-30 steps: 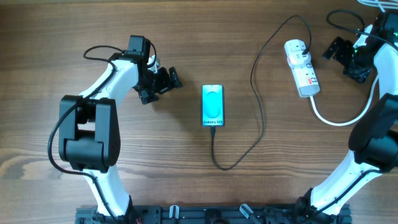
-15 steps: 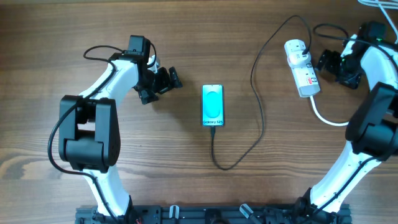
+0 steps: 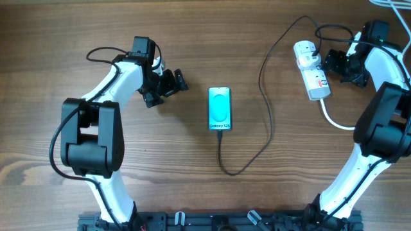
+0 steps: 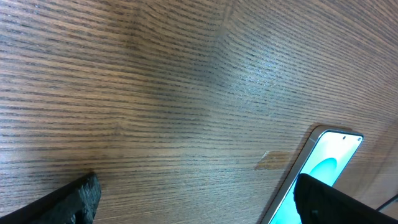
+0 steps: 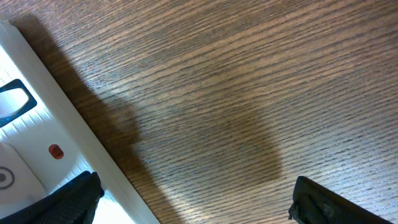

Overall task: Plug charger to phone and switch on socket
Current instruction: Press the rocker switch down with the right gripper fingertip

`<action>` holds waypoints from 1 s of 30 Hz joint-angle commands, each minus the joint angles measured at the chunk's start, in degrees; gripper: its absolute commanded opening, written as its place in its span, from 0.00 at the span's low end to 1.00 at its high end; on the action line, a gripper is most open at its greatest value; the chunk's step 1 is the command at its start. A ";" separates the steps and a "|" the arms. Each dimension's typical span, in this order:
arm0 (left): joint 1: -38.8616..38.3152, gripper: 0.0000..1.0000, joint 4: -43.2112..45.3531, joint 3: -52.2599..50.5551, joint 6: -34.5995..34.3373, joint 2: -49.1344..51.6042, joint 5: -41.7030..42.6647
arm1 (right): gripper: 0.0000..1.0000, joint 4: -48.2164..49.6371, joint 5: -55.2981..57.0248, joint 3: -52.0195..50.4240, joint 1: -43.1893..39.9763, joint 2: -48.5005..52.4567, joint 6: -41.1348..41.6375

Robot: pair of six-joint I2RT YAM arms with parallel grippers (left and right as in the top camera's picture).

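Two claws hang over the brown wood-grain worktop [image 3: 192, 38] in the overhead view. The left claw [image 3: 172, 84] is wide and empty near the small rectangular teal-screened phone [image 3: 219, 108], whose near end seems already to take the long thin black charger [image 3: 267, 115]. The right claw [image 3: 334, 62], equally wide, sits beside the short white oblong socket [image 3: 311, 72], likely to press a switch. The left wrist view has spread fingers [image 4: 68, 198] framing bare wood and a corner of the phone [image 4: 320, 171], and the right wrist view puts the socket [image 5: 31, 134] and its red switch mark [image 5: 56, 150] left of the empty gap.
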 commanded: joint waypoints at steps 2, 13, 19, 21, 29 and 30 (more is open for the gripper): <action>0.04 1.00 0.00 -0.37 0.24 -0.85 0.28 | 1.00 -0.74 -2.49 -0.15 0.98 1.95 -1.22; 0.04 1.00 0.00 -0.37 0.24 -0.85 0.28 | 1.00 -0.90 -8.33 -0.15 1.05 1.95 -1.22; 0.04 1.00 0.00 -0.37 0.24 -0.85 0.28 | 1.00 -1.46 -7.58 -0.15 1.05 1.95 -1.14; 0.04 1.00 0.00 -0.37 0.24 -0.85 0.28 | 1.00 -1.62 -7.61 -0.15 1.05 1.95 -1.16; 0.04 1.00 0.00 -0.37 0.24 -0.85 0.28 | 1.00 -2.10 -7.63 -0.17 1.05 1.95 -1.14; 0.04 1.00 0.00 -0.37 0.24 -0.85 0.28 | 1.00 -2.10 -7.63 -0.15 1.05 1.95 -1.16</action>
